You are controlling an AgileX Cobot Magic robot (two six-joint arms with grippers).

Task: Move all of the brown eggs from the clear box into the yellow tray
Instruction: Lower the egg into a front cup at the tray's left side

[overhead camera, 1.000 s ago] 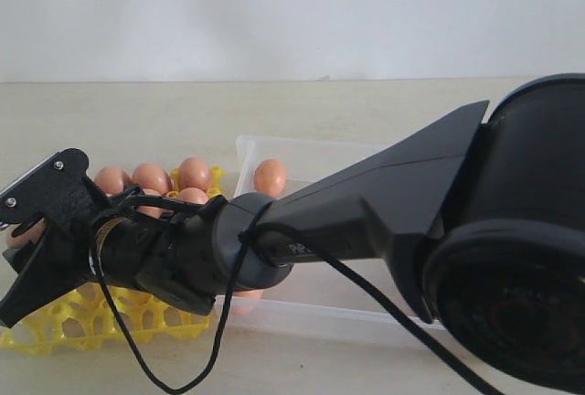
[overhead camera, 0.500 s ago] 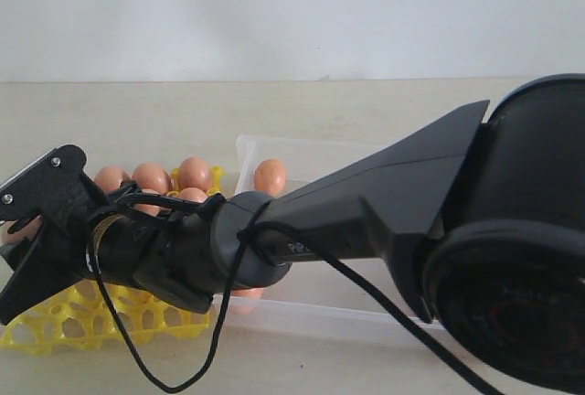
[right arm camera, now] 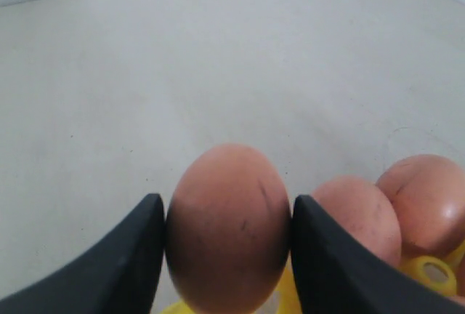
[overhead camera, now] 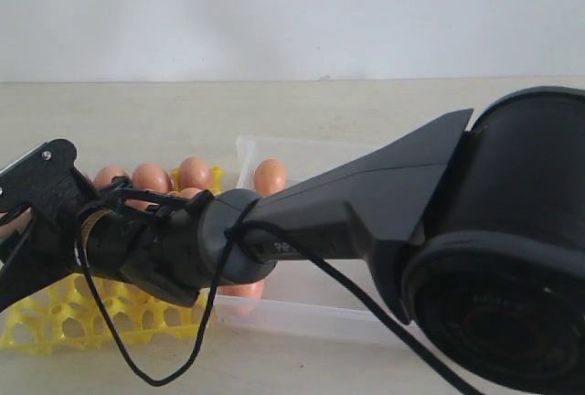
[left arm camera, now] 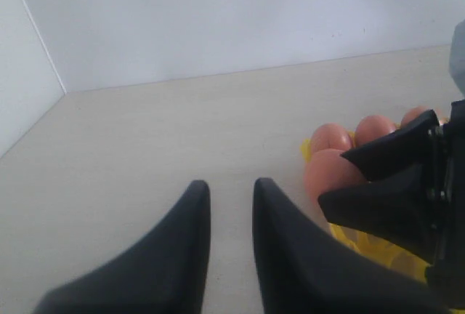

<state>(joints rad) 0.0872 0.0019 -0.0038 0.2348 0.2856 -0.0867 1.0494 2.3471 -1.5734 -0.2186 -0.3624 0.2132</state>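
Note:
My right gripper (right arm camera: 227,216) is shut on a brown egg (right arm camera: 227,227), one finger on each side of it. In the exterior view the right arm reaches across to the far left, and its gripper (overhead camera: 14,235) hangs over the left edge of the yellow tray (overhead camera: 55,322). The held egg (left arm camera: 330,174) also shows in the left wrist view, between the black fingers (left arm camera: 385,158). Several eggs (overhead camera: 151,177) sit in the tray's back row. Two eggs show in the clear box (overhead camera: 311,317). My left gripper (left arm camera: 231,189) hovers over bare table, open by a narrow gap, holding nothing.
The right arm's big black body (overhead camera: 494,258) and a loose black cable (overhead camera: 146,377) cover most of the clear box and part of the tray. Beige tabletop (left arm camera: 182,125) stretches to a white wall behind. Two seated eggs (right arm camera: 363,216) lie right beside the held egg.
The right gripper with its egg has slid further left and a little higher over the tray. The rest of the scene is still.

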